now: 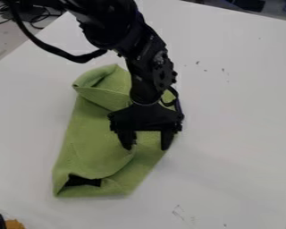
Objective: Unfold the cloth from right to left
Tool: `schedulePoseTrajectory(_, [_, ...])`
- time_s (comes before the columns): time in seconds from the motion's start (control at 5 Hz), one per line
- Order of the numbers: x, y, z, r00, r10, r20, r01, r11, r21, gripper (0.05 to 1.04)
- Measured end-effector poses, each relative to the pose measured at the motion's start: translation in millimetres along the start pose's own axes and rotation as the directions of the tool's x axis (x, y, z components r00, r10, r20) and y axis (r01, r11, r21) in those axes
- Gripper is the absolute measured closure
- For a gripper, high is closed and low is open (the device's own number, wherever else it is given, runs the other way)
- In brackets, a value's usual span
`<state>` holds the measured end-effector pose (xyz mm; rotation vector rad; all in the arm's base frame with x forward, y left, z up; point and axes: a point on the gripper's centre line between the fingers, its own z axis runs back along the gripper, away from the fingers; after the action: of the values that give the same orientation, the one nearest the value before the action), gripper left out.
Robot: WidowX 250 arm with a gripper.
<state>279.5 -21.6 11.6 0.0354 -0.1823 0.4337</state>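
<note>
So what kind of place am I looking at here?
Probably a robotics lab or workshop: a black robot arm hangs over a plain white table with a green cloth on it, and loose cables lie beyond the table's edge.

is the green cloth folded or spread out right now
Folded, at least in part: the green cloth has layers lying over one another below the gripper, and its upper end is bunched up.

White table [241,116] (faintly scuffed), dark cables [35,13] beyond its corner.
</note>
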Motion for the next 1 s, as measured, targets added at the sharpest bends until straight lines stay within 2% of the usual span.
schedulePoseTrajectory(0.2, [6,5,14,0.999,0.016,-0.031,-0.014,0.998,0.060,0.083])
schedulePoseTrajectory(0.4, [11,-6,44,1.000,0.021,-0.016,-0.019,0.996,0.090,0.083])
schedulePoseTrajectory(0.6, [16,0,44,0.999,0.054,-0.007,-0.053,0.995,0.079,0.083])
schedulePoseTrajectory(0.8, [25,19,28,0.997,0.076,-0.020,-0.075,0.996,0.042,0.083])
schedulePoseTrajectory(1.0, [29,23,16,0.998,0.052,-0.030,-0.052,0.998,0.019,0.083])
